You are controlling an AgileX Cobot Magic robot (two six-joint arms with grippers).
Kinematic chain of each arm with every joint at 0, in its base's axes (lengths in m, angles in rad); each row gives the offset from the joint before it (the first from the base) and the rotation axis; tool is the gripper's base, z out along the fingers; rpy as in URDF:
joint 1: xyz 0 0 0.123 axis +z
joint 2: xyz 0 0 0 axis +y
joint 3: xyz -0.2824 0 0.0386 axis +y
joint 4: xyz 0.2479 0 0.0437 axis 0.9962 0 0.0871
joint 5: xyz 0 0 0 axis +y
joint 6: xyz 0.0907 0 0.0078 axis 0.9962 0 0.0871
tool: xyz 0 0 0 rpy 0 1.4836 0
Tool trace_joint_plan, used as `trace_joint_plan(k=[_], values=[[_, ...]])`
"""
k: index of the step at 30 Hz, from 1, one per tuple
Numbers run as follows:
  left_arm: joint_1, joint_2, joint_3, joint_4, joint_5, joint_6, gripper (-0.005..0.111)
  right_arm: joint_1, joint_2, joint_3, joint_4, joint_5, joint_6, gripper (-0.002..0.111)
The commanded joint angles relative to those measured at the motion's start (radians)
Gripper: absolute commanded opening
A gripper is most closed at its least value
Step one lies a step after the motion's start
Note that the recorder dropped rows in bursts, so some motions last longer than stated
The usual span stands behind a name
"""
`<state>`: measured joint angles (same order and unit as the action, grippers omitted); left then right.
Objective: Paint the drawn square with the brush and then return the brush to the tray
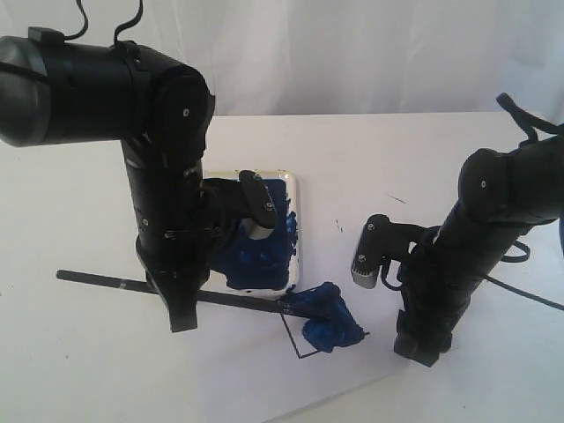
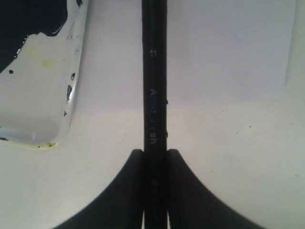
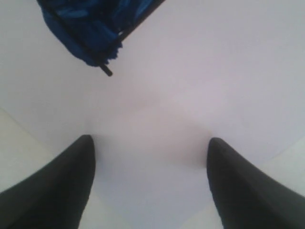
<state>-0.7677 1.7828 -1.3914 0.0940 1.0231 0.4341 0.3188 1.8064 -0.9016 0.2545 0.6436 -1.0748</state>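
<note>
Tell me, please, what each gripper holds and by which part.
The left gripper clamps the brush mid-handle, well away from its painted tip. The right gripper is open, holding nothing.

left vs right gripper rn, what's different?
Left gripper is shut on the brush; right gripper is open and holds nothing. Left sits beside the tray; right looks down on bare paper next to the drawn square. Both have black fingers.
</note>
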Motion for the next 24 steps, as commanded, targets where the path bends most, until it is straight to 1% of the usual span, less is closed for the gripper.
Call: trace_joint_plan(k=[1,5,8,10,15,18,22,24], values=[[-0.001,-0.002,0.005,-0.017,-0.005,-0.011,0.000,0.001,0.024,0.008,0.002,0.004,0.003,0.063],[-0.001,-0.002,0.005,-0.017,0.010,-0.019,0.000,0.001,0.024,0.008,0.002,0.004,0.003,0.063],[-0.001,-0.002,0.005,0.013,0.100,-0.019,0.000,0.001,0.024,0.008,0.002,0.004,0.003,0.063],[-0.001,-0.002,0.005,0.039,0.121,-0.019,0.000,0.001,0.024,0.008,0.002,0.004,0.003,0.063],[-0.001,-0.002,0.005,0.049,0.133,-0.019,0.000,0.001,0.024,0.008,0.002,0.004,0.003,0.063],[-0.001,-0.002,0.005,0.056,0.110,-0.019,0.000,0.001,0.024,0.008,0.002,0.004,0.003,0.063],[-0.001,-0.002,0.005,0.052,-0.013,-0.114,0.000,0.001,0.024,0.008,0.002,0.004,0.003,0.063],[-0.001,-0.002,0.005,0.052,-0.017,-0.116,0.000,0.001,0.024,0.008,0.002,0.004,0.003,0.063]])
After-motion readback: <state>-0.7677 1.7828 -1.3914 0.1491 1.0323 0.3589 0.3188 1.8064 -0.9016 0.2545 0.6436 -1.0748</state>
